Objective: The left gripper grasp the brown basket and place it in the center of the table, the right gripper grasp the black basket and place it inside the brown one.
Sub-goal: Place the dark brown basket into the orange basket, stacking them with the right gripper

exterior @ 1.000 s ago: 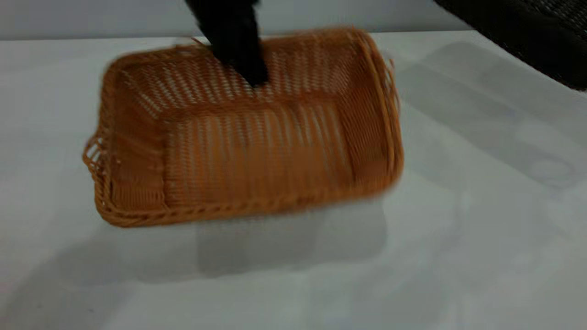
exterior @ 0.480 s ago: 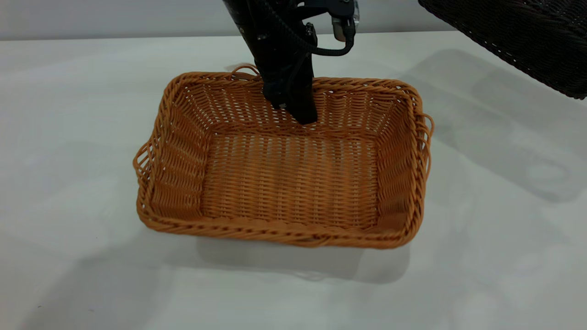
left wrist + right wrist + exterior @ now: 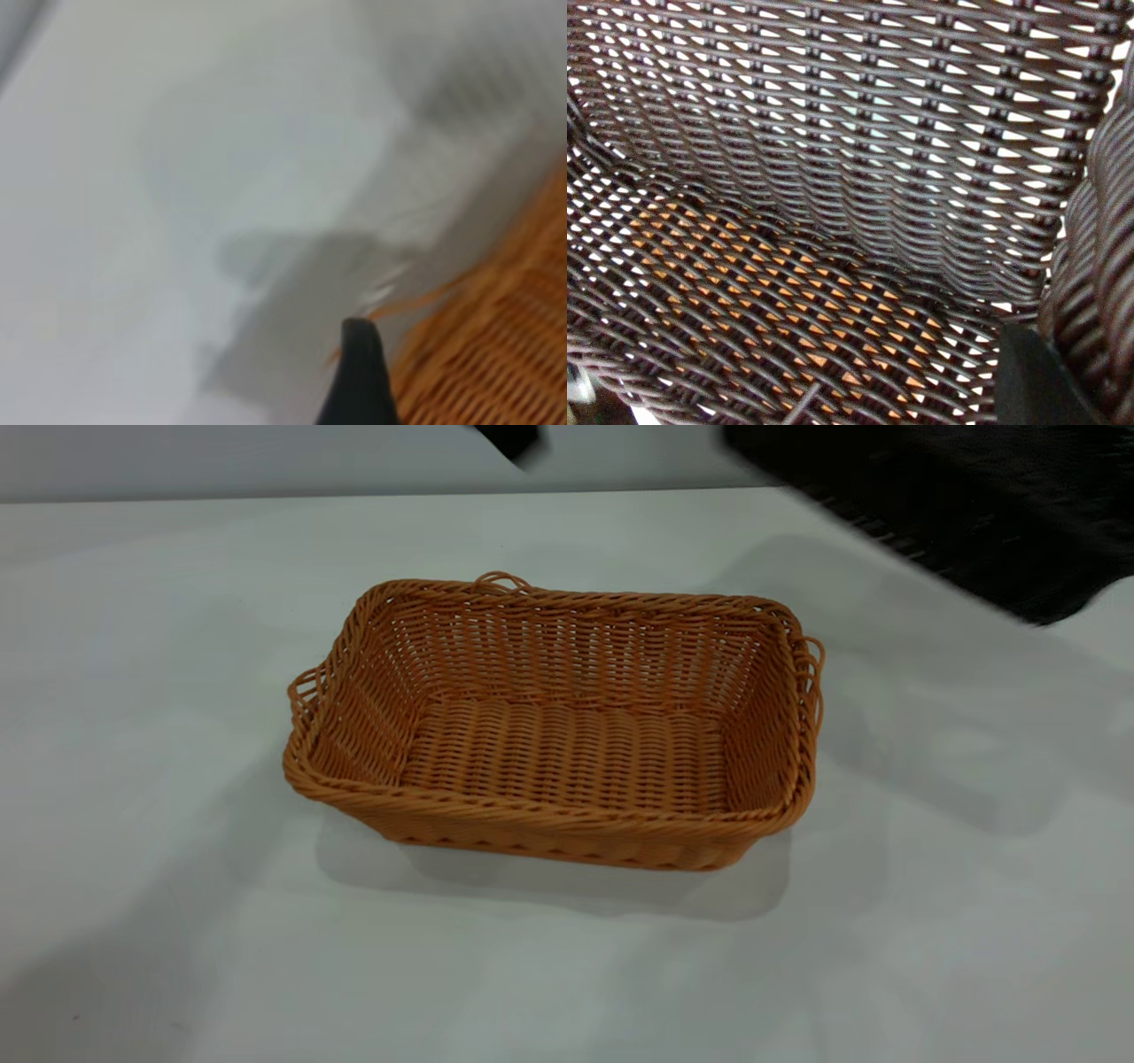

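The brown basket (image 3: 567, 753) stands upright and free on the table (image 3: 159, 691), near its middle. Of my left gripper, only a dark tip (image 3: 514, 438) shows at the top edge, above and behind the basket. In the left wrist view one black finger (image 3: 359, 376) hangs clear of the basket's rim (image 3: 496, 345), holding nothing. The black basket (image 3: 930, 505) hangs in the air at the upper right. My right gripper (image 3: 1072, 363) is shut on its braided rim (image 3: 1099, 248). Orange shows through its weave (image 3: 744, 292).
The black basket's shadow (image 3: 930, 717) lies on the table right of the brown basket. A pale wall (image 3: 221, 460) runs behind the table's far edge.
My left gripper let go of the brown basket's far rim and rose out of the picture. The basket settled flat. The black basket moved left, toward the brown one.
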### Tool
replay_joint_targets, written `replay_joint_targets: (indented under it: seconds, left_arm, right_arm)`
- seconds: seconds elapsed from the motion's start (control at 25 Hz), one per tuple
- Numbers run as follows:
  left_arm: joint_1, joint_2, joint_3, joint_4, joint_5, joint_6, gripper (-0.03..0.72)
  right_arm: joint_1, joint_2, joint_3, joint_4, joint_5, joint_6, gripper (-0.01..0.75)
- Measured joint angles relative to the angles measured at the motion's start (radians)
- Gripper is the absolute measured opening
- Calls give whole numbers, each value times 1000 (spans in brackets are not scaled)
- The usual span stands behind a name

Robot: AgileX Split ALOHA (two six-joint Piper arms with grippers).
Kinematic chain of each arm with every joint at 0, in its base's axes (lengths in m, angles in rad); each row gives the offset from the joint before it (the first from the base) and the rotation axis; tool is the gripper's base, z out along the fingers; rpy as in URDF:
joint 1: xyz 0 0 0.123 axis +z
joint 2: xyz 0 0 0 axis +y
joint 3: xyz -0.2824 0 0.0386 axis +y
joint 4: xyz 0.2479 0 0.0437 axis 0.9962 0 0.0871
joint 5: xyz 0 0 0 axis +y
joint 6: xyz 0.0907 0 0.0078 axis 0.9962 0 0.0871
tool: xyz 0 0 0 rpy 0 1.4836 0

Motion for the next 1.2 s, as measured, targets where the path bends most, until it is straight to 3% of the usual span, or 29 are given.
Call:
replay_joint_targets:
  seconds: [0.12, 0.28, 0.56, 0.72, 1.08, 1.2]
  left_arm:
    - [109, -52, 0, 8, 4, -114, 543]
    - [215, -81, 0, 9, -8, -138, 543]
    - [254, -82, 1, 10, -7, -141, 543]
    - [248, -82, 1, 10, -7, -141, 543]
    - [246, -82, 1, 10, -7, -139, 543]
    - [246, -82, 1, 10, -7, -139, 543]
  right_arm:
    - [151, -1, 0, -54, 14, 77, 85]
    - [329, -1, 0, -85, 10, 153, 85]
    - [580, 2, 0, -85, -124, 261, 85]
    - [637, 45, 0, -69, -178, 278, 85]
    - [640, 150, 0, -65, -241, 264, 92]
    - [640, 158, 0, -59, -242, 245, 140]
